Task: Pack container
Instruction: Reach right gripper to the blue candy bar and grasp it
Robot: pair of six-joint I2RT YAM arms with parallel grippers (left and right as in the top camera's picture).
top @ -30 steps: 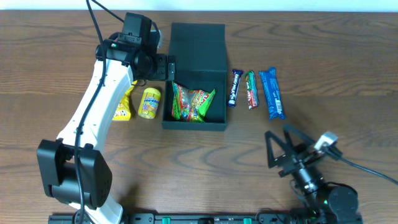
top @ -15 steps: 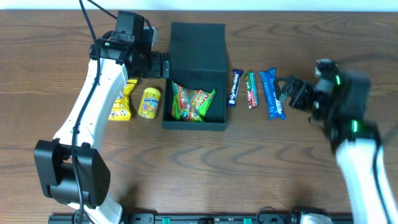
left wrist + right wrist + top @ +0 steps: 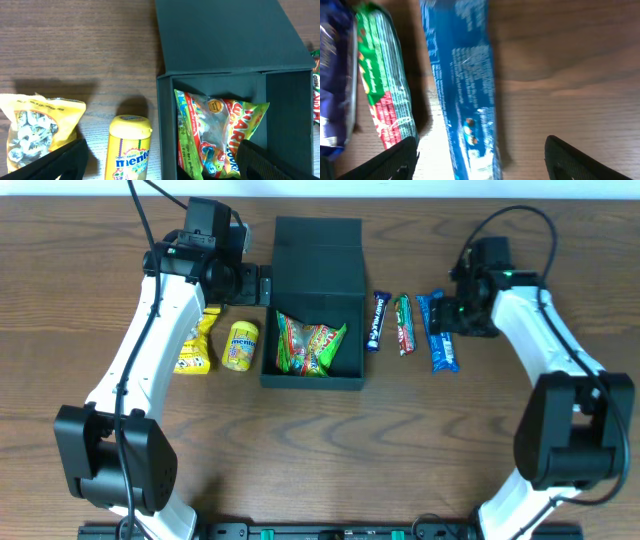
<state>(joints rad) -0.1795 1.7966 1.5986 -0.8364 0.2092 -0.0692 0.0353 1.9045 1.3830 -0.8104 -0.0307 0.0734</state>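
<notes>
The dark teal container [image 3: 312, 380] stands open at the table's middle, its flap lid [image 3: 318, 250] laid back. Green and red candy bags [image 3: 310, 345] lie inside. My left gripper [image 3: 262, 285] is open and empty at the container's left wall; in the left wrist view [image 3: 165, 165] it straddles that wall [image 3: 166, 125]. My right gripper [image 3: 440, 318] is open over the long blue packet [image 3: 437, 330]. In the right wrist view [image 3: 482, 162] the blue packet [image 3: 462, 90] lies between the jaws, untouched.
A yellow Mentos bottle [image 3: 241, 344] and a yellow candy bag [image 3: 199, 345] lie left of the container. A dark blue bar [image 3: 376, 320] and a green-red bar [image 3: 403, 324] lie between the container and the blue packet.
My right arm has swung from the table's front right up to the blue packet. My left arm has barely moved.
</notes>
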